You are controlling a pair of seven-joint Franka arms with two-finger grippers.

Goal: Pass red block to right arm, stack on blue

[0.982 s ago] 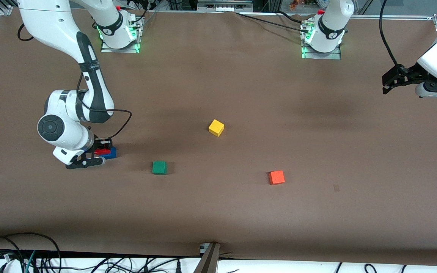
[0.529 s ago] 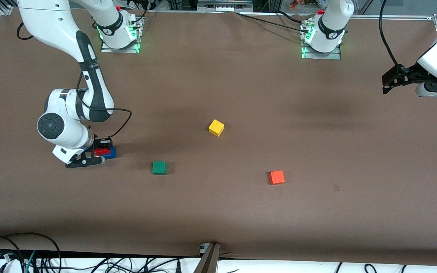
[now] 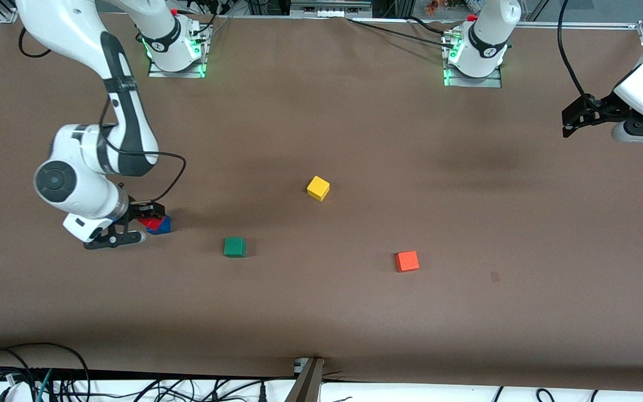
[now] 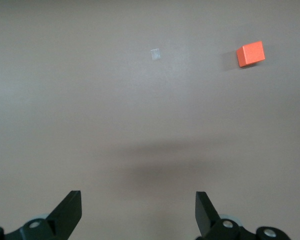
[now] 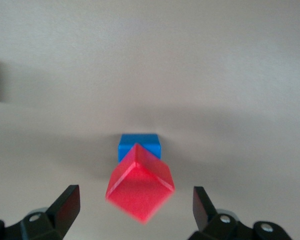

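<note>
The red block (image 3: 150,222) sits askew on the blue cube (image 3: 163,225) near the right arm's end of the table, tilted with one edge up. My right gripper (image 3: 133,224) is open just above and beside the pair, its fingers apart from the red block on both sides. In the right wrist view the red block (image 5: 140,189) hangs over the near edge of the blue cube (image 5: 139,144), between the open fingers of my right gripper (image 5: 134,198). My left gripper (image 3: 570,119) is open and empty, waiting high over the left arm's end, and also shows in its wrist view (image 4: 137,202).
A green cube (image 3: 234,247) lies beside the stack toward the table's middle. A yellow cube (image 3: 318,188) lies near the middle. An orange-red cube (image 3: 407,261) lies nearer the front camera and shows in the left wrist view (image 4: 250,53). Cables hang at the table's front edge.
My right gripper has let go of the red block and drawn up and back toward the right arm's end. The red block now sits tilted on the blue cube. The left arm has not moved.
</note>
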